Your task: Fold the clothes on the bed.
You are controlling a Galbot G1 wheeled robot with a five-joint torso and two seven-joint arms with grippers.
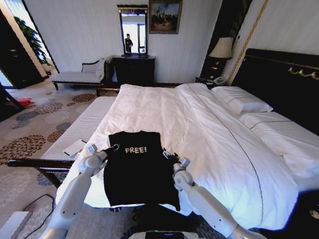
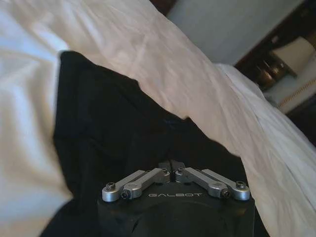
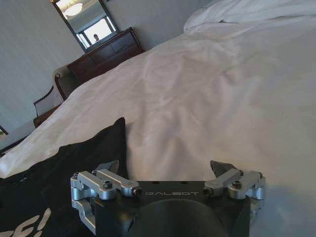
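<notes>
- The black T-shirt [image 1: 138, 172] lies on the near edge of the bed [image 1: 209, 134], close to the foot corner, its lower part hanging over the side of the mattress. The fabric is soft and matte, with white "FREE!" lettering across the chest.
- Its sleeves look turned in, which gives it a roughly rectangular outline with a straight top edge.
- The bed carries a smooth white duvet [image 1: 164, 112] with shallow creases and a thin dark line of piping running along it; plump white pillows [image 1: 244, 102] sit against a tall dark headboard [image 1: 284, 82] with gold trim.
- The left hand [image 1: 113, 148] is at the shirt's upper left corner. In the left wrist view the left hand [image 2: 171, 165] has its metal linkages drawn together, the tips meeting on a fold of the black cloth, so it is pinching the shirt.
- The right hand [image 1: 172, 156] is at the shirt's upper right edge. In the right wrist view the right hand [image 3: 165, 168] is spread wide, dark pointed tips well apart, with bare duvet between them and the shirt's pointed corner just beside one finger [image 3: 106, 168].
- The head view alone shows the shirt's whole outline and both arms at once.
- The right wrist view shows a dark wooden dresser [image 3: 106, 54] beyond the foot of the bed.
</notes>
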